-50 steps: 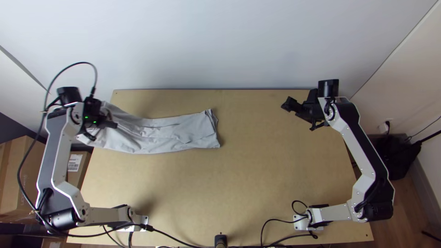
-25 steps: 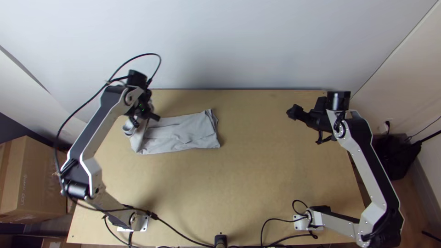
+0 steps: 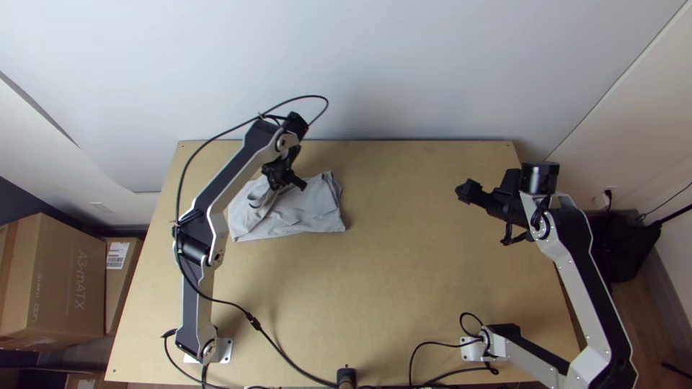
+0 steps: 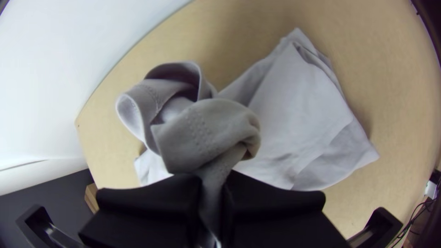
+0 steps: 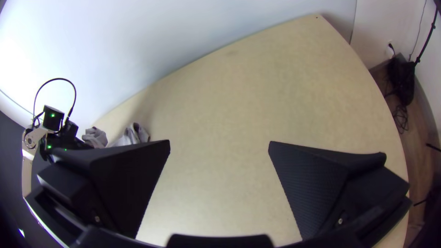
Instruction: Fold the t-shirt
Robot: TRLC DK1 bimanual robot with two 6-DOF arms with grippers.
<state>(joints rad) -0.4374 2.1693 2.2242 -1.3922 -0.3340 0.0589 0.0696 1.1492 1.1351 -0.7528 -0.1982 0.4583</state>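
On the far left part of the table [image 3: 389, 288], we locate the t-shirt [image 3: 310, 212], its outer end laid out in a flat, folded strip with light creases and its other end raised and bunched. We find the left gripper [image 3: 286, 186] above the bunched end. In the left wrist view, we see the two flat black fingers of the left gripper [image 4: 212, 183] drawn close together, clamping a narrow gathered length of the cloth. Just ahead of the clamped section, the fabric forms a rolled lobe with a line of stitching, and beside it an open loop. The lower layers appear to rest on the table under the lobe, though the lifted cloth hides part of that area from us.

We place the right gripper [image 3: 484, 212] over the right side of the table, well apart from the t-shirt. In the right wrist view, we read the right gripper [image 5: 219, 141] as wide open, with bare tabletop between its fingers and nothing held. To the left of the table, we note cardboard boxes [image 3: 72, 277].
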